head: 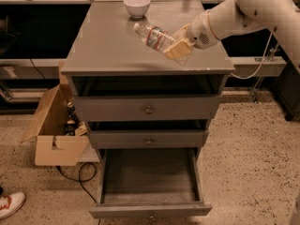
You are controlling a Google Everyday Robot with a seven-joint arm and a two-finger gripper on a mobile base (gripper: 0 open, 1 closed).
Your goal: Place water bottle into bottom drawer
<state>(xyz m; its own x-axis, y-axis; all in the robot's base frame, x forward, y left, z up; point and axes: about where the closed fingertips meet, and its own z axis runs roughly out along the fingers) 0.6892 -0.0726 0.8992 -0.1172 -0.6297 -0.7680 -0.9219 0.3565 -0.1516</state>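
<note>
The water bottle is a clear ribbed bottle with a white cap and a label with red marks. It is tilted, cap toward the upper left, held above the grey cabinet top. My gripper is shut on the bottle's base end, its tan fingers around it. The white arm reaches in from the upper right. The bottom drawer is pulled open below, wide and shallow, with a bare grey floor. Its front edge is near the bottom of the view.
A white bowl stands at the back of the cabinet top. Two grey drawers above the bottom one are partly open. An open cardboard box and a black cable lie on the floor left. A shoe shows at bottom left.
</note>
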